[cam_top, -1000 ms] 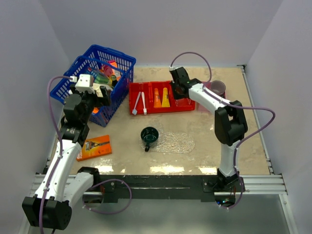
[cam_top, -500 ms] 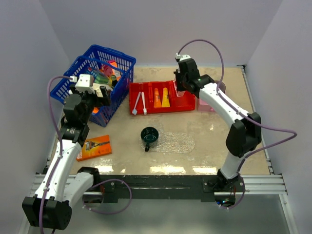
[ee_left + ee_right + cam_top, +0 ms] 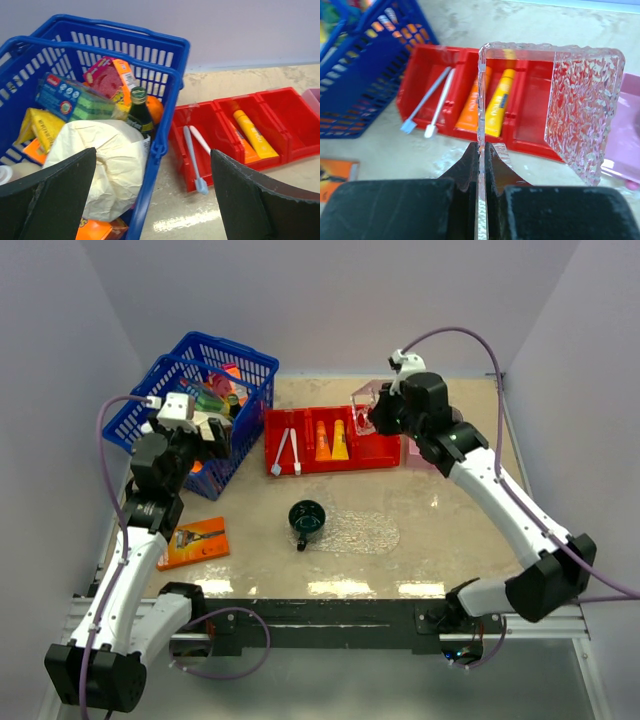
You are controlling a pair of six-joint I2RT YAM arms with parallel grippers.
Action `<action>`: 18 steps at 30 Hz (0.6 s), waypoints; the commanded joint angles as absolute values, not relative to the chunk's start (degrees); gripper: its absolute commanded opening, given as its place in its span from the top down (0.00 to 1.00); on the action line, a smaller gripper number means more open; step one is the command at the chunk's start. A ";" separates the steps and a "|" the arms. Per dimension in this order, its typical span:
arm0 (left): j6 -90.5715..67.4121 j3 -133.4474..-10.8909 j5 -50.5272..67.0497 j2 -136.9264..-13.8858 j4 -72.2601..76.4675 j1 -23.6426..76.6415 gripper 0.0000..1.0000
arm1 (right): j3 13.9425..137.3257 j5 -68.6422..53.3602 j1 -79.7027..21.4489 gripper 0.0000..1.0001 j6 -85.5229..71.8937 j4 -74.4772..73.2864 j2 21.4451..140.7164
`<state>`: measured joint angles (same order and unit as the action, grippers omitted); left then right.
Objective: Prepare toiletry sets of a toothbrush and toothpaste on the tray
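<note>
A light blue and a white toothbrush (image 3: 290, 452) lie in the left compartment of a red bin (image 3: 385, 457). An orange tube (image 3: 322, 440) and a yellow-orange tube (image 3: 340, 440) lie in its middle compartment. The clear oval tray (image 3: 362, 532) lies flat on the table in front of the bin. My right gripper (image 3: 481, 150) is shut on one wall of a clear bumpy plastic box (image 3: 580, 105) and holds it above the bin's right end (image 3: 366, 403). My left gripper (image 3: 152, 200) is open and empty beside the blue basket. The toothbrushes (image 3: 192, 155) and tubes (image 3: 254, 135) also show in the left wrist view.
A blue basket (image 3: 255, 365) full of groceries stands at the back left. A dark green cup (image 3: 307, 517) sits at the tray's left edge. An orange razor pack (image 3: 195, 540) lies front left. A pink box (image 3: 622, 135) stands right of the red bin.
My right gripper has risen from the red bin's right compartment, carrying the clear bumpy box. The left arm has not moved.
</note>
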<state>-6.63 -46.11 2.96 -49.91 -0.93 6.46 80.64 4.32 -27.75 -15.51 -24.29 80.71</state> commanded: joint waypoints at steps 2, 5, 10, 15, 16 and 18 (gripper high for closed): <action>-16.06 -46.32 13.34 -49.30 5.70 6.86 0.02 | 70.87 -8.51 -27.86 1.00 -22.14 -11.44 71.91; -28.36 -43.95 20.38 -50.10 13.25 7.73 0.08 | 67.60 -12.21 -27.86 1.00 -23.46 -8.35 69.09; -35.58 -42.27 18.63 -53.34 20.30 16.95 0.10 | 62.77 -17.92 -27.86 1.00 -25.75 -3.61 64.96; -41.21 -41.58 21.35 -59.13 26.43 22.83 0.10 | 59.51 -23.29 -27.95 1.00 -27.86 -0.18 61.97; -42.70 -41.49 21.88 -60.02 27.50 23.63 0.11 | 58.20 -23.38 -27.95 1.00 -28.21 -0.09 61.18; -43.85 -41.48 22.50 -62.30 29.69 25.91 0.11 | 57.48 -23.29 -27.95 1.00 -28.21 1.58 59.86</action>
<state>-37.50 -42.13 19.57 -59.31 20.27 22.35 58.59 -19.49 -27.79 -26.46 -6.22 63.24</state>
